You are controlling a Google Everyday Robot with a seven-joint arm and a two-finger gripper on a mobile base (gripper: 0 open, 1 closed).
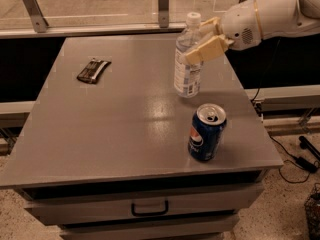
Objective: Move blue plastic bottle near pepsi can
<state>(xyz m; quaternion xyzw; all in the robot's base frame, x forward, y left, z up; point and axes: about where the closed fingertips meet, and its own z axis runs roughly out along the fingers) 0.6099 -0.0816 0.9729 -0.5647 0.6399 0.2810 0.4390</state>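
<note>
The blue plastic bottle (pixel 186 74), clear with a white cap and a white label, is upright at the right middle of the grey table (pixel 115 129). My gripper (pixel 204 38) reaches in from the right and is shut on the bottle's upper part, one cream finger (pixel 207 50) in front of it and one behind. The bottle's base is at or just above the tabletop; I cannot tell which. The pepsi can (pixel 206 132), dark blue with a silver top, stands near the front right edge, a short way in front of the bottle.
A dark flat snack wrapper (pixel 93 70) lies at the back left of the table. A drawer with a black handle (pixel 149 209) is below the tabletop. A metal rail and glass wall run behind. Cables lie on the floor at the right.
</note>
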